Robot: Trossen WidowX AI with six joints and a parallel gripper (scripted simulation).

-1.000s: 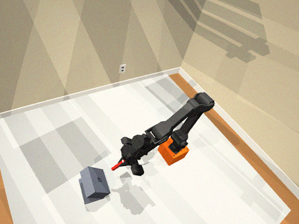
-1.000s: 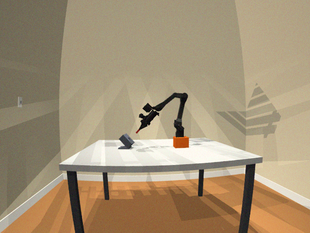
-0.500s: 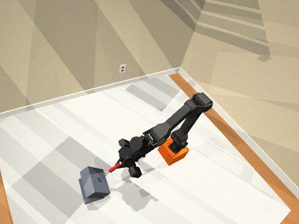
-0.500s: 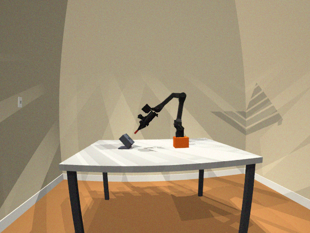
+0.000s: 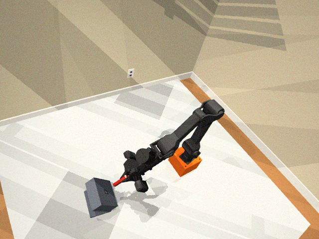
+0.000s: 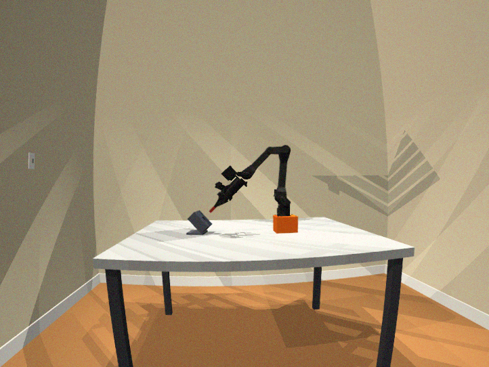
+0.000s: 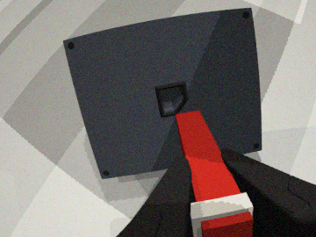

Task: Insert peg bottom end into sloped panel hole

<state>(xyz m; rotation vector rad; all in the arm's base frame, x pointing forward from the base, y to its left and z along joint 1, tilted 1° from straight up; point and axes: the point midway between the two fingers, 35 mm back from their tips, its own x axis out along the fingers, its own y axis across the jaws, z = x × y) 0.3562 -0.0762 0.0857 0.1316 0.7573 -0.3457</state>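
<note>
My gripper (image 5: 127, 177) (image 6: 219, 202) (image 7: 203, 163) is shut on a red flat-sided peg (image 5: 119, 180) (image 6: 213, 208) (image 7: 206, 156) with a white band near its top. The peg is tilted and points at the sloped dark grey panel (image 5: 97, 193) (image 6: 197, 220) (image 7: 123, 96). The panel has one small hole (image 5: 106, 192) (image 7: 171, 100) in its face, squarish with one cut corner. In the wrist view the peg's free end sits just below the hole's lower right edge. In the top and exterior views the tip is a short way off the panel face, in the air.
The arm's orange base block (image 5: 184, 161) (image 6: 285, 223) stands on the white table (image 5: 233, 201) (image 6: 244, 252) to the right of the panel. The panel rests on a flat grey foot (image 5: 93, 212) (image 6: 193, 232). Beyond the table edges is the orange floor.
</note>
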